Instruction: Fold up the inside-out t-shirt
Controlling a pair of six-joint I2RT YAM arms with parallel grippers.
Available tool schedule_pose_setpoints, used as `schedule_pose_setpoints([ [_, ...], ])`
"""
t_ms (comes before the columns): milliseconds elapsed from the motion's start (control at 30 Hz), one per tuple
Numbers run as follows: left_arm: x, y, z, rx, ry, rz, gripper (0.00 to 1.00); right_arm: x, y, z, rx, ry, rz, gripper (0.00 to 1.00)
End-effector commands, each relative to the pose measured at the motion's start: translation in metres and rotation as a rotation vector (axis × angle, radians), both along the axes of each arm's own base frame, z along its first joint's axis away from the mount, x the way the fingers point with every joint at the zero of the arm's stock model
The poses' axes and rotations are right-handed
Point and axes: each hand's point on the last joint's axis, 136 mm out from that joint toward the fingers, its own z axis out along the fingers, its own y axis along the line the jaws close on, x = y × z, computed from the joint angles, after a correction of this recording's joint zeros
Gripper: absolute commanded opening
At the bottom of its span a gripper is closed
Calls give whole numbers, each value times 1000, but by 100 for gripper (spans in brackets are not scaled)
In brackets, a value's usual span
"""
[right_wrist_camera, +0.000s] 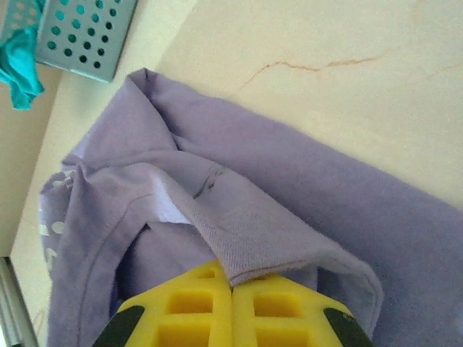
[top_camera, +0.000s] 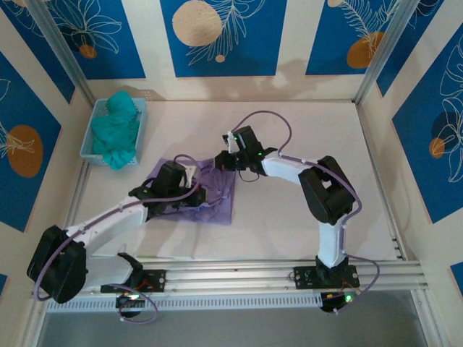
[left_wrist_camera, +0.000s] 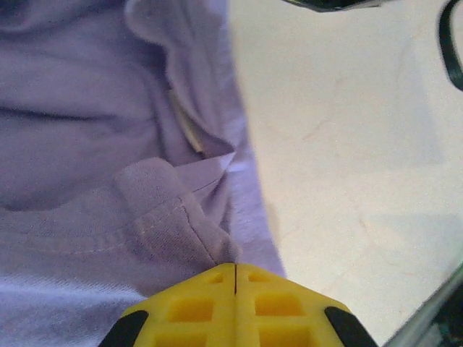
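The lavender t-shirt (top_camera: 214, 195) lies bunched on the table between both arms. My left gripper (top_camera: 189, 189) sits over its left part, yellow fingers (left_wrist_camera: 188, 307) pressed together on a stitched hem corner of the t-shirt (left_wrist_camera: 108, 144). My right gripper (top_camera: 228, 160) is at the shirt's far right edge, its fingers (right_wrist_camera: 195, 311) shut on a folded ribbed edge of the t-shirt (right_wrist_camera: 304, 195). A small pale patch shows in a fold in the left wrist view.
A light blue perforated basket (top_camera: 96, 123) holding a teal-green garment (top_camera: 119, 130) stands at the back left, close to the shirt. Bare table (top_camera: 311, 137) stretches to the right and behind. A metal rail (top_camera: 239, 271) runs along the near edge.
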Motion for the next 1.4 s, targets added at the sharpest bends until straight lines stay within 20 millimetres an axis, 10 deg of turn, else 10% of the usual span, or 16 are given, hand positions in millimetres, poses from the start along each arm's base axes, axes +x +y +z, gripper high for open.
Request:
schedule_pose_setpoints([
  [0, -6, -22, 20, -98, -70, -102, 0, -10, -3, 14, 35, 81, 40, 0],
  [433, -36, -67, -4, -88, -52, -326, 1, 20, -48, -20, -29, 298, 22, 7],
  [767, -51, -86, 21, -196, -54, -461, 49, 45, -96, -3, -15, 281, -51, 30],
  [1033, 12, 14, 37, -131, -57, 21, 62, -27, -74, 23, 46, 195, 23, 33],
  [1367, 74, 110, -12, -67, 43, 418, 64, -137, 12, -11, 16, 223, 199, 33],
])
